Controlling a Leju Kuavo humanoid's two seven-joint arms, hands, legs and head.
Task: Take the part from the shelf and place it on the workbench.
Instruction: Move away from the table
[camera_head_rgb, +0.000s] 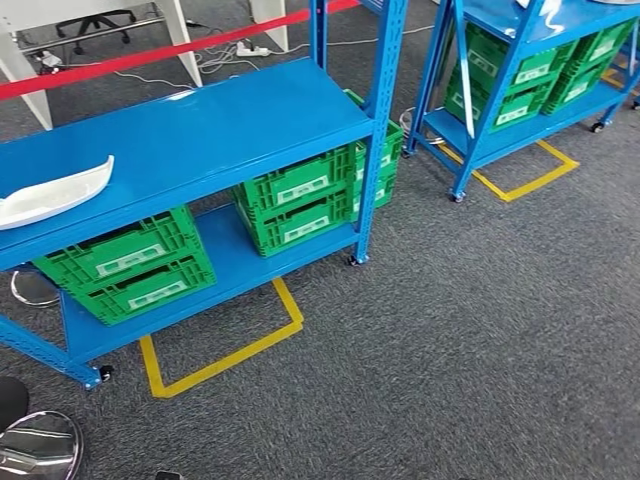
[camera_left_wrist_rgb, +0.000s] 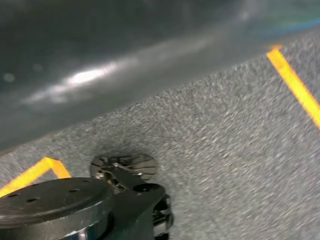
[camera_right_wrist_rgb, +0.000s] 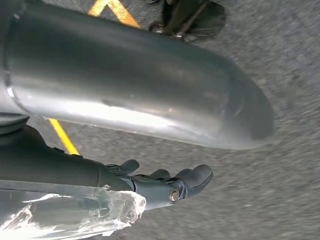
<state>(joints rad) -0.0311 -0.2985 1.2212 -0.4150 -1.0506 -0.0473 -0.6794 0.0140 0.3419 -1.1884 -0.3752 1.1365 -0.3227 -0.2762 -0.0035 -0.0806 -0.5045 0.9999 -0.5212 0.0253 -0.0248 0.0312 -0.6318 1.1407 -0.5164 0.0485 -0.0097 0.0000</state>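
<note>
Part (camera_head_rgb: 53, 192) lies at the near-left end of the blue shelf (camera_head_rgb: 226, 130), on its upper deck, a long white curved piece with one pointed tip toward the middle of the deck and its other end running out of the head view. We judge it to be a moulded plastic shell: light for its length, fairly stiff, yet likely to flex or twist if lifted by one tip alone. Its glossy face probably offers little friction, so fingers could slide along it.

We would take hold near the middle of its length, where the body looks widest, with fingers under the raised edge and thumb over the top, so the weight balances and neither end droops. A pinch at the thin pointed tip seems the riskiest choice.

Below the deck sit green crates (camera_head_rgb: 294, 205) on the lower deck, and yellow tape (camera_head_rgb: 226, 360) marks the grey carpet in front.

Our right hand (camera_right_wrist_rgb: 177, 185) hangs beside the body over the carpet, fingers stretched out and holding nothing, with a clear wrapped piece close beside the wrist. Of the left hand we cannot tell the state; its wrist view is blurred, over the carpet.

The part is untouched and well apart from both hands.
</note>
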